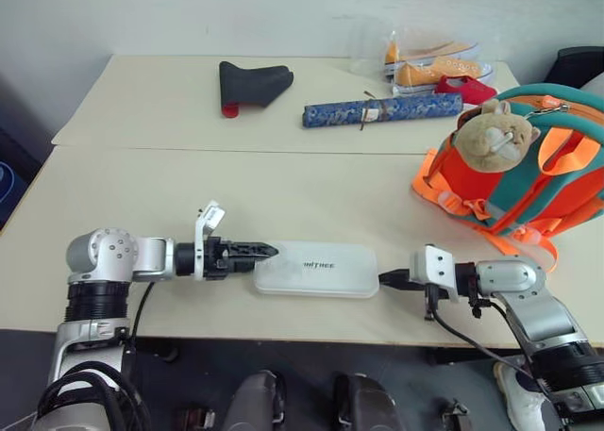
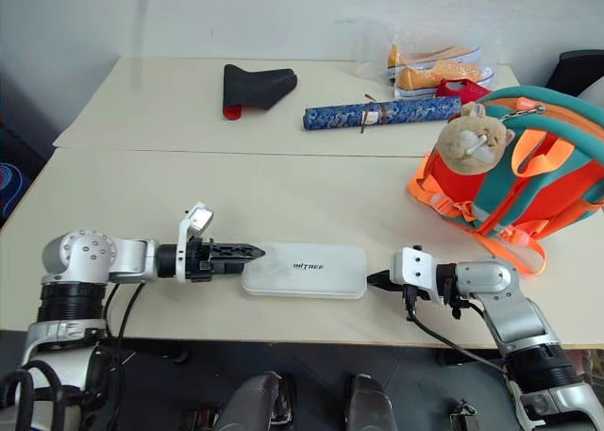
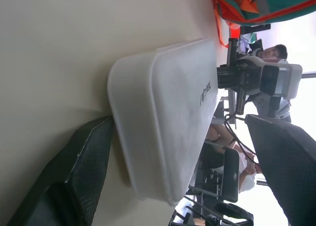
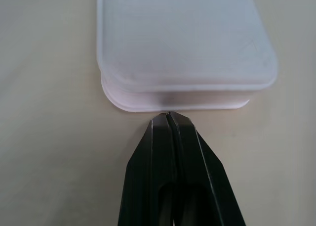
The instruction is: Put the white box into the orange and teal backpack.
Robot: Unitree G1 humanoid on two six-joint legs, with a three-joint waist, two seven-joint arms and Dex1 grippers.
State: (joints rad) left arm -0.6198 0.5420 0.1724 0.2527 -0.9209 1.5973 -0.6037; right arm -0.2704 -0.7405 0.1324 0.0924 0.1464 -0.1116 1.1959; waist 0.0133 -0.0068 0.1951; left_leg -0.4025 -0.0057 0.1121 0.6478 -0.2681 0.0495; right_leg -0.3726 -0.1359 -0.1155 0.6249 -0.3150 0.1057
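The white box (image 1: 316, 268) lies flat near the table's front edge, its dark lettering facing up. My left gripper (image 1: 267, 251) is at the box's left end and open. In the left wrist view its fingers (image 3: 79, 186) stand wide apart, with the box end (image 3: 163, 127) between them. My right gripper (image 4: 169, 114) is shut, and its tips sit against the box's right end (image 4: 182, 95). The orange and teal backpack (image 1: 528, 181) stands at the right of the table, behind my right arm, with a tan plush charm (image 1: 493, 134) on its front.
A blue patterned roll (image 1: 382, 109), a black and red object (image 1: 253, 82) and orange shoes (image 1: 436, 68) lie on the far table. The table's front edge (image 1: 283, 335) runs under both arms. Bare tabletop (image 1: 283, 190) separates the box from the far items.
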